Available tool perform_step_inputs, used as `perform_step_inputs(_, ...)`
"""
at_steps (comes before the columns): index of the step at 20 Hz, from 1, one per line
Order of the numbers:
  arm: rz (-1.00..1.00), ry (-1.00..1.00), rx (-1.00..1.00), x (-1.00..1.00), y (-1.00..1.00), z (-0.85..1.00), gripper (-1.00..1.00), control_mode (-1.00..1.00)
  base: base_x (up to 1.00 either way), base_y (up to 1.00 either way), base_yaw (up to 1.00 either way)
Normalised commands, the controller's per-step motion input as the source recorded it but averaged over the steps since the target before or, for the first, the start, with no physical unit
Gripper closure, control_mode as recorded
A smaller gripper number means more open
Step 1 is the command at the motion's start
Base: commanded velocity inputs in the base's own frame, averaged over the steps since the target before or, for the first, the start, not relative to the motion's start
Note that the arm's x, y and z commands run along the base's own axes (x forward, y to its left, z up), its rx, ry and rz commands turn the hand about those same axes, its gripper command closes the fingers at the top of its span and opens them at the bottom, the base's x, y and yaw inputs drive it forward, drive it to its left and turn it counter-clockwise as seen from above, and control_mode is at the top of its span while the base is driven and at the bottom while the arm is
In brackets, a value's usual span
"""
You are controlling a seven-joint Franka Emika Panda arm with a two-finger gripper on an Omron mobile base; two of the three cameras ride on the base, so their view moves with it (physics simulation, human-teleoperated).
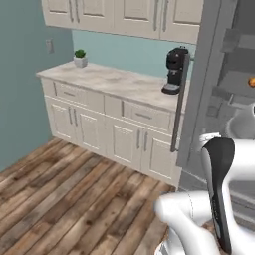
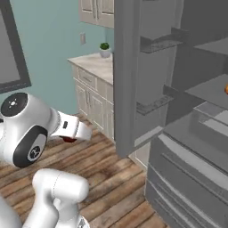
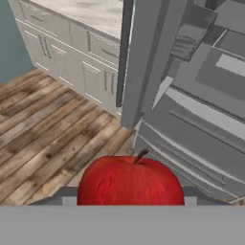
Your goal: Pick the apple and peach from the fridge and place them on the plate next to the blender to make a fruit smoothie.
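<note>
The bright red apple [image 3: 130,182] with its short stem sits low in the hand view, and my gripper [image 3: 129,199] is shut on it. In the right base view a sliver of the apple [image 2: 69,139] peeks out under my forearm, left of the fridge [image 2: 187,133] and above the wood floor. The fridge stands open, its door [image 1: 199,84] swung out, grey shelves and drawers [image 3: 201,124] showing. An orange fruit [image 1: 252,81] lies on a shelf at the right edge; I cannot tell if it is the peach. The plate and the blender are out of view.
A marble counter [image 1: 114,79] over white cabinets runs left of the fridge, with a black coffee machine [image 1: 175,69] and a small potted plant [image 1: 79,57] on it. The open door [image 2: 127,75] juts out between counter and fridge. Wood floor [image 1: 64,189] lies open to the left.
</note>
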Motion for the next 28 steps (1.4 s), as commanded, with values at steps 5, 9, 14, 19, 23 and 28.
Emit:
perform_step_inputs(5, 0.0, 0.0, 0.0, 0.0, 0.0, 0.0, 1.0, 1.0, -0.22, 0.08, 0.93)
perform_step_inputs(9, 0.0, 0.0, 0.0, 0.0, 0.0, 0.0, 1.0, 1.0, -0.15, 0.12, 0.99)
perform_step_inputs(14, 0.0, 0.0, 0.0, 0.0, 0.0, 0.0, 1.0, 1.0, -0.03, 0.02, 1.0)
perform_step_inputs(19, 0.0, 0.0, 0.0, 0.0, 0.0, 0.0, 1.0, 1.0, 0.0, 0.0, 1.0)
perform_step_inputs(23, 0.0, 0.0, 0.0, 0.0, 0.0, 0.0, 1.0, 1.0, 0.0, 0.0, 1.0)
perform_step_inputs(28, 0.0, 0.0, 0.0, 0.0, 0.0, 0.0, 1.0, 1.0, 0.0, 0.0, 1.0)
